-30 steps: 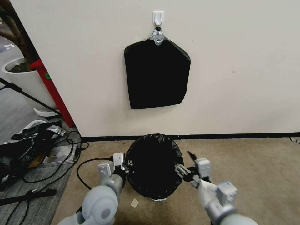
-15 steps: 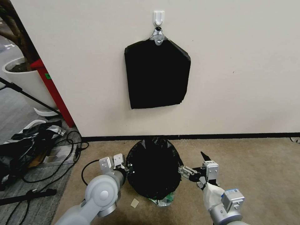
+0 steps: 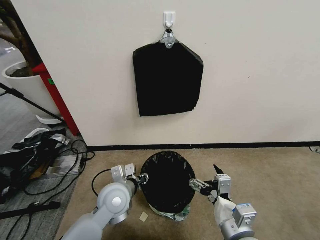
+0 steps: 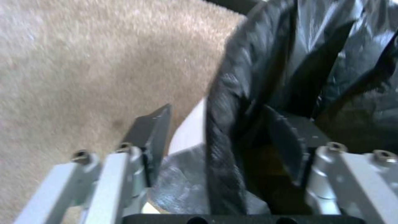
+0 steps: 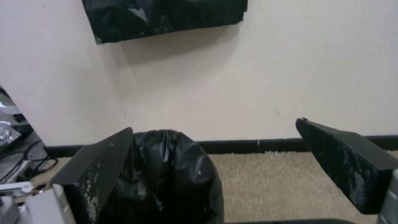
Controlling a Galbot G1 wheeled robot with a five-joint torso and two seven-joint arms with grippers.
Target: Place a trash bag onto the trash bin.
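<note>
Bag (image 3: 167,181) sits over the bin (image 4: 188,130) on the carpet (image 3: 266,180), just near of the wall (image 3: 250,50). Black film covers the mouth and most of the outer wall. In the left wrist view a strip of cream bin wall shows beside the film, so cover is not total on the left side. In the head view crumpled film with a grey-green patch bunches at the bin's foot on the near side.

L gripper (image 3: 142,179) is at the left rim. Fingers (image 4: 154,137) are spread and straddle the rim fold, one outside by the bin wall, the other inside among the film. No pinch seen. R gripper (image 3: 203,186) is at the right rim of the bin, fingers (image 5: 348,161) wide apart, holding nothing, not touching the bag as far as I can tell.

Spare black pack (image 3: 167,78) hangs on the wall hook (image 3: 169,18), untouched. Cables and clutter (image 3: 40,156) lie far left, well apart from the work.

Judgement: task mostly done. Bag is seated and opened over the rim. Left to do, prob.: check the rim fold is pulled down evenly all round, esp. left side, then clear both arms. Far side of the rim looks covered, but the seating there cannot be confirmed.
</note>
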